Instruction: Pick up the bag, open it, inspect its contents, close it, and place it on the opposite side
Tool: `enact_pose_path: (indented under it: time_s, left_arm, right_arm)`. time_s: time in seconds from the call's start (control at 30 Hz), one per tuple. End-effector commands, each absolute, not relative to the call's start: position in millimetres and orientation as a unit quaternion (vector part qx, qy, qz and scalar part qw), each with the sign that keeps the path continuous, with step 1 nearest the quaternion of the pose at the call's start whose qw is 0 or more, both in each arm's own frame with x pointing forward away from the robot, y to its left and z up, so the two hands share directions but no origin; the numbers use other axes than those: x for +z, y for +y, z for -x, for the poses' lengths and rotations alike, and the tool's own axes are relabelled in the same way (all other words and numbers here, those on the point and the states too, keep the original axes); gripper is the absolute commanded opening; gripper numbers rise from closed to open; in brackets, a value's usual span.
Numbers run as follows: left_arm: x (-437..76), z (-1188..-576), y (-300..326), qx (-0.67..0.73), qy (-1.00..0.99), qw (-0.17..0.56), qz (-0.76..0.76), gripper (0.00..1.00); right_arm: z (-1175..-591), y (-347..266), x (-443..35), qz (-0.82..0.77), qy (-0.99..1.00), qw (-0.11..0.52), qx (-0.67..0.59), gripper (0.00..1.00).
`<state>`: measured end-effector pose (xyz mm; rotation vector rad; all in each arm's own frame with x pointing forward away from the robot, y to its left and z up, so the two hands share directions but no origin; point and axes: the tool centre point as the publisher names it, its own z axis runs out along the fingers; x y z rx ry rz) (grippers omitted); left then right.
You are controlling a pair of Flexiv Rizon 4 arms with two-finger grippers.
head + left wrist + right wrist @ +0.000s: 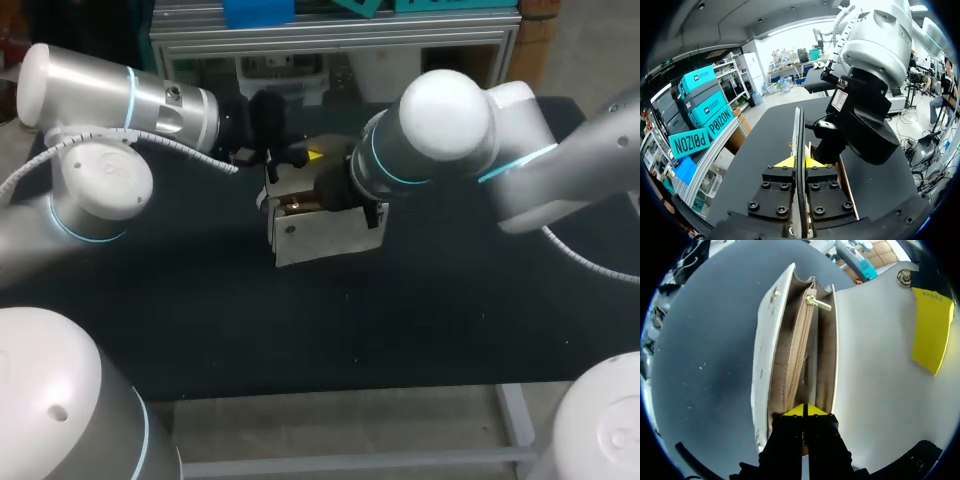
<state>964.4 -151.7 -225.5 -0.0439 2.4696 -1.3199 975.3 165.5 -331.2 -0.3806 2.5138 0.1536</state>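
Observation:
A cream bag (320, 240) stands in the middle of the black table with its flap (875, 365) lifted. My left gripper (800, 162) is shut on the flap's thin edge (798, 130), and one of its yellow fingertips (932, 330) shows against the flap near a gold snap (904, 276). Seen from above, the bag's mouth is open on a tan lining and a zipper with a gold pull (817, 302). My right gripper (804, 411) is shut, its tips together just over the near end of the bag's mouth. In the head view its wrist (345, 190) covers the bag's top.
Bare black tabletop (400, 320) lies in front of the bag and to both sides. My right arm's wrist (865, 115) hangs close ahead of the left gripper. A metal frame (330, 40) runs along the table's far edge.

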Motion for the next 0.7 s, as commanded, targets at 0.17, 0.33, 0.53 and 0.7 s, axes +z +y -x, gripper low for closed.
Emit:
enact_pose_path:
  time_s: [0.17, 0.33, 0.53, 0.7]
  left_arm:
    - [-225.4, -961.4, -148.0, -0.467, 0.867, 0.174, 0.019, 0.0]
    - [-226.0, -962.8, -146.3, -0.467, 0.866, 0.176, 0.022, 0.0]
    - [-227.4, -964.6, -146.3, -0.468, 0.865, 0.179, 0.024, 0.0]
    - [-228.2, -965.1, -147.3, -0.466, 0.866, 0.181, 0.022, 0.0]
  right_arm:
    - [-981.6, 170.5, -339.3, 0.141, 0.958, 0.243, 0.053, 0.0]
    - [-977.4, 166.5, -342.8, 0.146, 0.961, 0.227, 0.056, 0.25]
    - [-973.8, 164.5, -348.6, 0.156, 0.963, 0.213, 0.059, 0.52]
    - [-971.6, 165.1, -351.7, 0.164, 0.963, 0.204, 0.059, 0.73]
